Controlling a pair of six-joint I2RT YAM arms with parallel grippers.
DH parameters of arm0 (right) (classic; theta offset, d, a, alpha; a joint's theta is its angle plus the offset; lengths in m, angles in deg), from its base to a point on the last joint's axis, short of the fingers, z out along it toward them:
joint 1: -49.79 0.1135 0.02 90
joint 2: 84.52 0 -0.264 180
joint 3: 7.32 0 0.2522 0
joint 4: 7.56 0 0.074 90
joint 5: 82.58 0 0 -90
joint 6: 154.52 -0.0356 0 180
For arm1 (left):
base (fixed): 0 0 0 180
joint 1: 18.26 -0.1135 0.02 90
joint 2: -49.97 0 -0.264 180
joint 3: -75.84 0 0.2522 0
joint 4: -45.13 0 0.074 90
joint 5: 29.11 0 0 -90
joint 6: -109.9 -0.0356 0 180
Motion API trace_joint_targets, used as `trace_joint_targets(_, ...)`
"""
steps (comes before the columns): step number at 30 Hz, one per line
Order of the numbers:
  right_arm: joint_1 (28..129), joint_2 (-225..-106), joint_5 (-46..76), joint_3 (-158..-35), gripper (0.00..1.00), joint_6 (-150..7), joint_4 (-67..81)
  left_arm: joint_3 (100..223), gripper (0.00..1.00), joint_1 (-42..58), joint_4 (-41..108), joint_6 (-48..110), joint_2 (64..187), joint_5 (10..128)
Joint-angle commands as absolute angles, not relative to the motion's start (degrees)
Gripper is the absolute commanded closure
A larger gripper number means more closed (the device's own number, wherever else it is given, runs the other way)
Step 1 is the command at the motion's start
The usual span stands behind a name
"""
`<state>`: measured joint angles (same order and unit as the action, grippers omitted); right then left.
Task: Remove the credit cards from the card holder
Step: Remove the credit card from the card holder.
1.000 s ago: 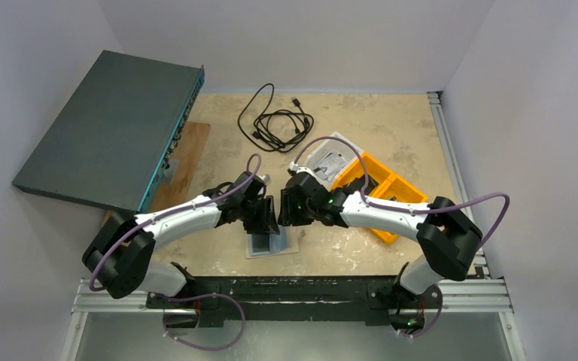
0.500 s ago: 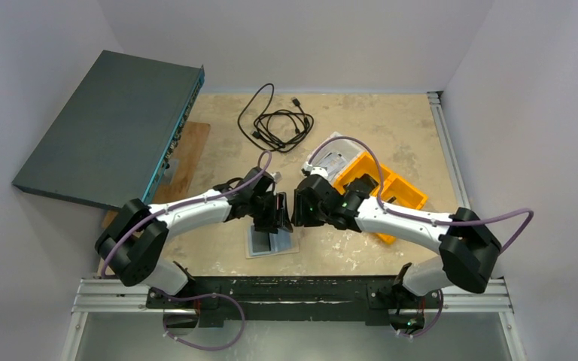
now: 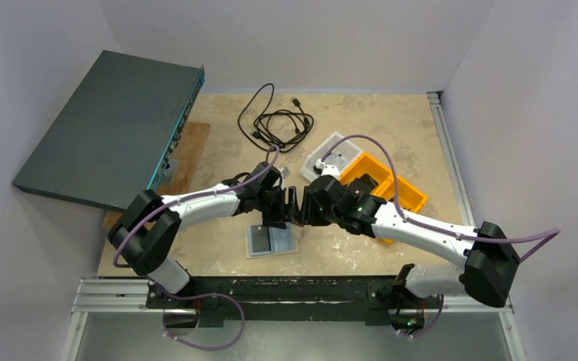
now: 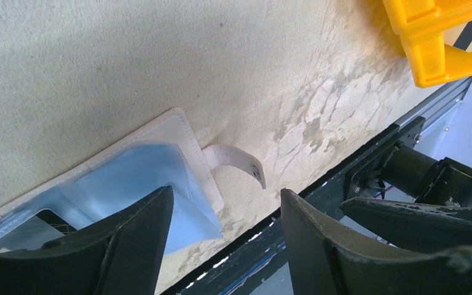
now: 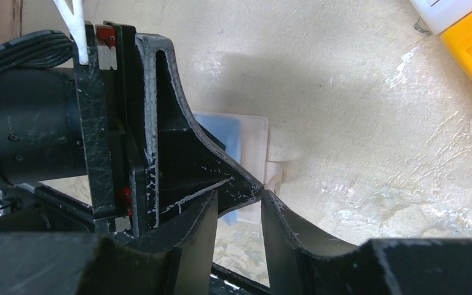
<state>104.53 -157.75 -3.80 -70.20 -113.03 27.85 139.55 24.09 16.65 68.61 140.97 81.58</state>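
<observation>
Cream-beige holder (image 3: 271, 241), opened flat on counter (image 3: 391, 128), blue-grey inside up. Long axis runs left to right across the counter; tab (image 4: 236, 161) at the end pointing to the right arm's side. Position: below both claws, slightly to their base side. Left claw (image 4: 226, 193): fingers apart, nothing between. Right claw (image 5: 239, 196): fingers narrowly apart, nothing seen held, tips facing the left claw's.
</observation>
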Motion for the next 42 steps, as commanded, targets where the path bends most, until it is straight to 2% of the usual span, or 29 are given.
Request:
trace_joint_targets(1, 104.7, -156.7, -4.5, -69.7, 0.67, -112.6, 25.6, 142.7, 0.34, 24.4, 17.5, 68.0, 140.6, 82.7)
trace_joint_targets(8, 104.7, -156.4, -4.4, -70.3, 0.67, -112.2, 25.5, 144.3, 0.27, 24.3, 17.1, 67.9, 141.3, 83.6)
trace_joint_targets(14, 104.8, -156.1, -2.2, -70.4, 0.67, -111.0, 23.7, 145.6, 0.26, 23.9, 14.5, 66.7, 139.2, 81.8)
trace_joint_targets(26, 107.0, -158.6, 2.2, -72.2, 0.67, -109.6, 19.6, 148.0, 0.26, 20.6, -0.1, 63.1, 129.2, 68.5)
trace_joint_targets(33, 108.6, -167.5, 11.1, -73.6, 0.74, -110.0, 11.1, 140.7, 0.42, 18.3, -5.0, 64.7, 121.6, 61.1)
trace_joint_targets(42, 108.5, -179.7, 17.9, -76.5, 0.82, -111.4, 4.2, 132.1, 0.72, 16.8, -3.6, 66.7, 117.2, 61.4)
